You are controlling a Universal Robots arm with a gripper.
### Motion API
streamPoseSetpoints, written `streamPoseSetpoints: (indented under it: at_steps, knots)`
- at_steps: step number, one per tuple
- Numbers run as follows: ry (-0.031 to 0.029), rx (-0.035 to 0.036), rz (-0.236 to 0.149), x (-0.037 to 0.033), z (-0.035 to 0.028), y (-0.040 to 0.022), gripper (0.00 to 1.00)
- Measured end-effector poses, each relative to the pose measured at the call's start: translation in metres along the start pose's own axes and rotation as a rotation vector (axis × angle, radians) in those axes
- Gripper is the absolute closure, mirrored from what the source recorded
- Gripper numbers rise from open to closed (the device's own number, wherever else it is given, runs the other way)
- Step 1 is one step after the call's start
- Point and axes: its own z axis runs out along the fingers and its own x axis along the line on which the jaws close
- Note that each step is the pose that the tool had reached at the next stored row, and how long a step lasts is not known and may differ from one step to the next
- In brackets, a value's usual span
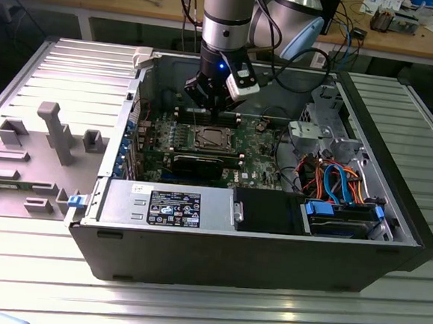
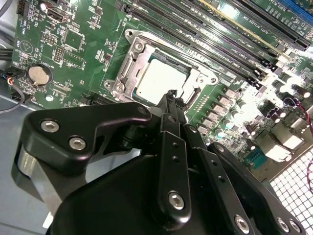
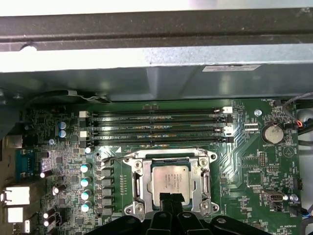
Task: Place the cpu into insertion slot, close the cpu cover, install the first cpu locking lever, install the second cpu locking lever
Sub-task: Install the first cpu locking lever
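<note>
Sitting in the socket [image 3: 169, 183] at lower centre of the first wrist view: chip [image 3: 169, 180], silvery top up. Cover [image 3: 170, 164] appears closed down around it. Levers: status undetermined. Gripper [image 2: 171, 95] hovers just above the chip, fingers pressed together, holding nothing. Placement judged done; locking unconfirmed.
</note>
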Motion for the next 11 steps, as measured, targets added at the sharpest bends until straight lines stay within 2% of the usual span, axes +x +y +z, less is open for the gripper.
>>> streamPoseSetpoints:
  at_steps: [4,11]
  knots:
    - [0.0001,-0.0031,-0.006,0.0001,0.0,0.0,0.89]
    - [0.0001,-0.0033,-0.007,0.0004,0.0,0.0,0.89]
